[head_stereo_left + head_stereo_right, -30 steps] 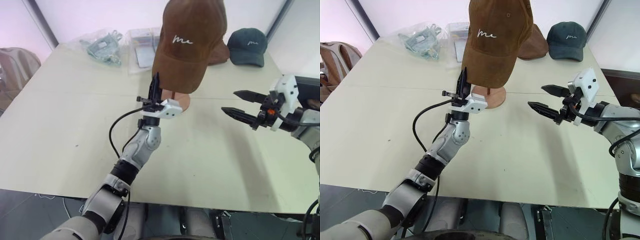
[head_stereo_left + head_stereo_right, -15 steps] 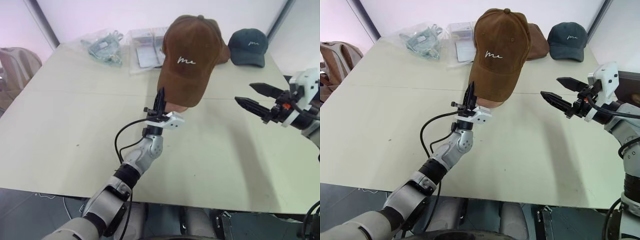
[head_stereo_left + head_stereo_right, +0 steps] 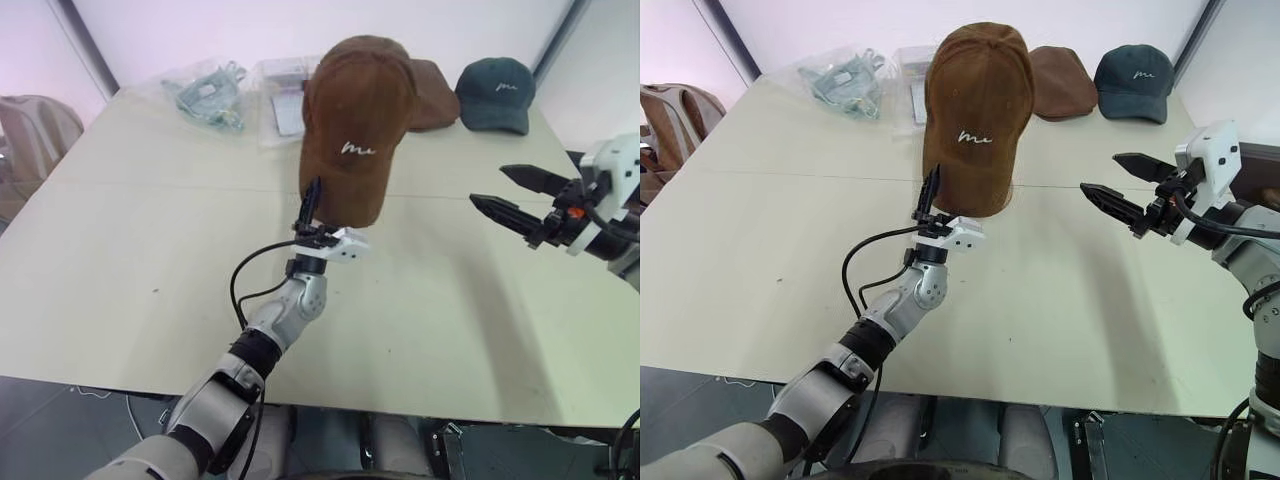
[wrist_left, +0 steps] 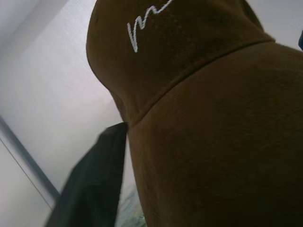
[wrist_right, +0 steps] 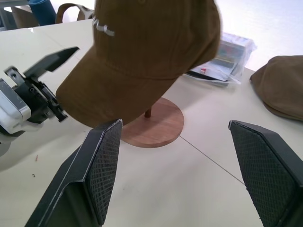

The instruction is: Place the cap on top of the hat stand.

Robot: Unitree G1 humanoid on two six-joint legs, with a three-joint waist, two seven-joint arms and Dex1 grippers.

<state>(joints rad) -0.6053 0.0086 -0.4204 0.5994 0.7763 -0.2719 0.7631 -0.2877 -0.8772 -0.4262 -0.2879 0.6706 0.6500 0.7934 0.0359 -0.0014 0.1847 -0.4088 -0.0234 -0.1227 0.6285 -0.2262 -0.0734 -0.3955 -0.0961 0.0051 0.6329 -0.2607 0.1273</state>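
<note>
Pale cream table (image 3: 120, 260), seamed across its middle, with a light wall behind it; we list what it carries.

1. Cap (image 3: 352, 130): brown cloth, white script on the front. We find it seated on the hat stand near the table's centre, brim hanging down toward us. Of the hat stand, the right wrist view shows us the round reddish-brown base (image 5: 158, 124) flat on the table and a short length of thin pole under the cap.

2. Left gripper (image 3: 312, 205): at 6 o'clock of the cap, pointing upward, one finger over the brim, the other under it. Its fingers stand parted; in the left wrist view one dark finger (image 4: 90, 184) lies beside the brim.

3. Right gripper (image 3: 510, 192): at 3 o'clock of the cap, well apart from it, level and aimed toward it. Its two black fingers are spread wide with nothing between them.

4. Dark green cap (image 3: 496, 92): white script, at 2 o'clock of the stand, near the far edge.

5. Plain brown cap (image 3: 1062, 82): between the green cap and the stand, flat on the table.

6. Clear plastic bags (image 3: 205, 92): at 10 to 11 o'clock, along the far edge.
</note>
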